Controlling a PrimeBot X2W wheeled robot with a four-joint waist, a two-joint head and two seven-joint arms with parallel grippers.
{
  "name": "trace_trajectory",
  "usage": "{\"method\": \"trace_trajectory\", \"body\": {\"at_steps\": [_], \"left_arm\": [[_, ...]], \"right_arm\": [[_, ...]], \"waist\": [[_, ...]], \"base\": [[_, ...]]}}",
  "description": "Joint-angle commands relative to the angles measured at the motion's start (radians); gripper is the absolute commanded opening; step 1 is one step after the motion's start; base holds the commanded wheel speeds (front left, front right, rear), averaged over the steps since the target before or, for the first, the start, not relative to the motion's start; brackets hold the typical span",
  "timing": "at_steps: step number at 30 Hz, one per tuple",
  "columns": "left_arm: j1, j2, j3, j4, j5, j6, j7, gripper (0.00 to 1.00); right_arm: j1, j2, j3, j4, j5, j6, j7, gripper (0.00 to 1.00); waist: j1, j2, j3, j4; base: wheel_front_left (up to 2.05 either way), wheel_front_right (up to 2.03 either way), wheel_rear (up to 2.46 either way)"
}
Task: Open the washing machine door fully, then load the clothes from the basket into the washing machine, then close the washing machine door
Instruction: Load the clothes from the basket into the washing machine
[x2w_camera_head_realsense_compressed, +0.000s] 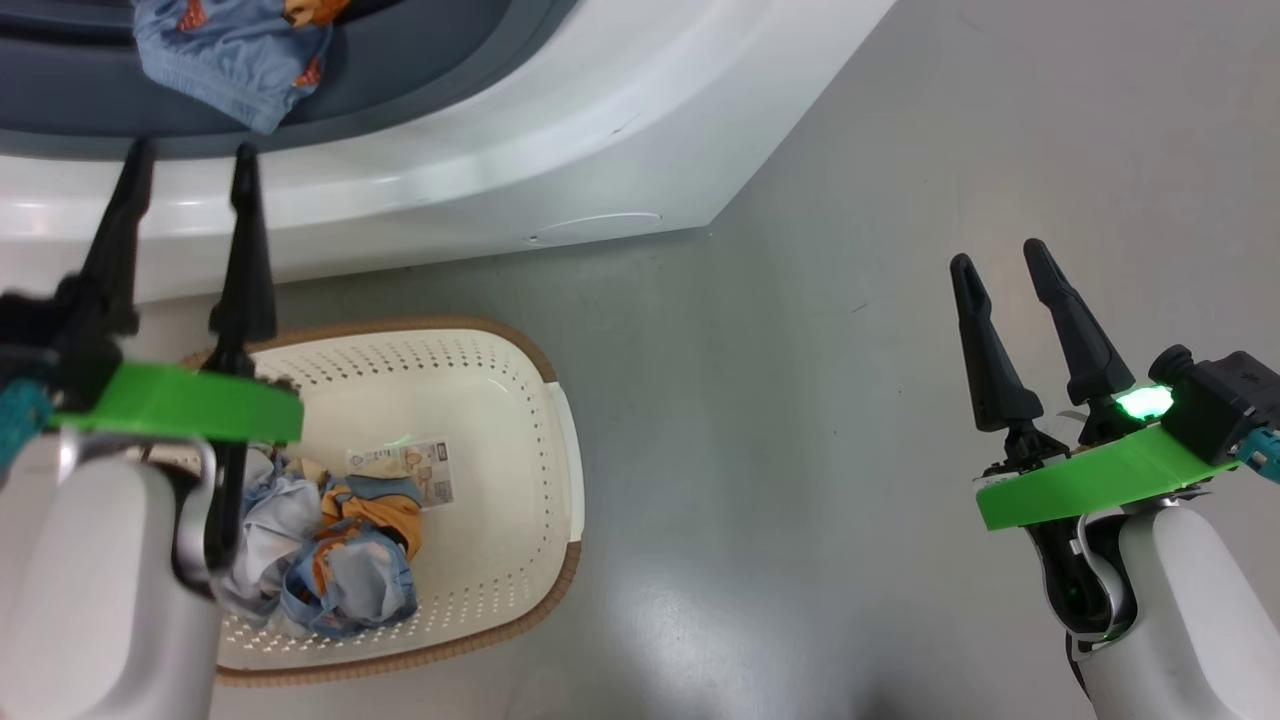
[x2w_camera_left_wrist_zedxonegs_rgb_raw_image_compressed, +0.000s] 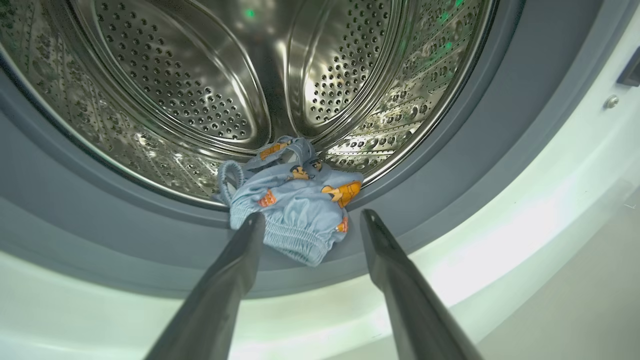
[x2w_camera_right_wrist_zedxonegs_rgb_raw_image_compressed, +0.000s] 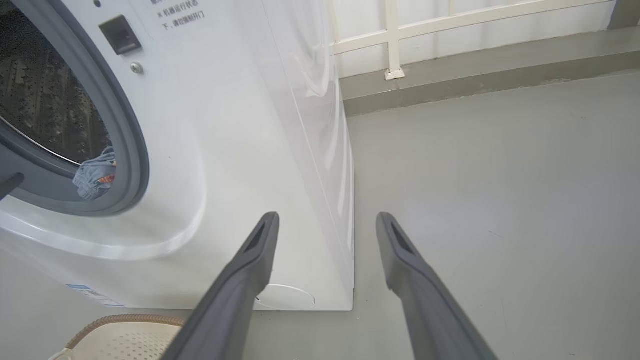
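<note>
Left end effector (x2w_camera_head_realsense_compressed: 192, 150) and right end effector (x2w_camera_head_realsense_compressed: 998, 255) released; label (x2w_camera_head_realsense_compressed: 405, 470) in basket (x2w_camera_head_realsense_compressed: 525, 440) illegible

Right claw (x2w_camera_right_wrist_zedxonegs_rgb_raw_image_compressed: 326, 216): two dark fingers spread apart, nothing between them, above grey floor (x2w_camera_right_wrist_zedxonegs_rgb_raw_image_compressed: 500, 200).
Washing machine (x2w_camera_right_wrist_zedxonegs_rgb_raw_image_compressed: 225, 150), left: white, with grey gasket (x2w_camera_right_wrist_zedxonegs_rgb_raw_image_compressed: 127, 125).
Clothes (x2w_camera_right_wrist_zedxonegs_rgb_raw_image_compressed: 95, 176): one blue piece lying on gasket's lower lip.
Round flap (x2w_camera_right_wrist_zedxonegs_rgb_raw_image_compressed: 285, 297), blue sticker (x2w_camera_right_wrist_zedxonegs_rgb_raw_image_compressed: 92, 295): low on front.
Basket (x2w_camera_right_wrist_zedxonegs_rgb_raw_image_compressed: 120, 332): rim corner, near left.
</note>
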Motion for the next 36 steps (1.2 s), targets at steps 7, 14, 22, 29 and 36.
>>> {"method": "trace_trajectory", "body": {"at_steps": [7, 14, 22, 29, 36], "left_arm": [[0.133, 0.034, 0.054, -0.125, -0.017, 0.024, -0.037, 1.0], [0.242, 0.019, 0.067, -0.183, -0.023, 0.024, -0.058, 1.0], [0.299, -0.013, 0.082, -0.204, -0.016, 0.027, -0.064, 1.0], [0.297, -0.034, 0.099, -0.207, -0.004, 0.015, -0.065, 1.0], [0.293, -0.047, 0.112, -0.197, 0.009, 0.004, -0.065, 1.0]], "right_arm": [[0.032, -0.006, 0.012, -0.028, 0.004, 0.002, -0.005, 1.0], [0.031, -0.01, 0.009, -0.031, 0.004, 0.002, -0.005, 1.0], [0.032, -0.014, 0.004, -0.036, 0.001, 0.002, -0.005, 1.0], [0.028, -0.017, 0.006, -0.039, -0.002, 0.002, -0.005, 1.0], [0.03, -0.017, 0.005, -0.042, -0.003, 0.002, -0.005, 1.0]], "waist": [[0.0, 0.0, 0.0, 0.002], [0.0, 0.0, -0.005, 0.003], [0.0, 0.0, -0.006, 0.013], [0.0, 0.0, -0.006, 0.02], [0.0, 0.0, -0.009, 0.021]], "base": [[0.0, 0.0, 0.0], [0.0, 0.0, 0.0], [0.0, 0.0, 0.0], [0.0, 0.0, 0.0], [0.0, 0.0, 0.0]]}}
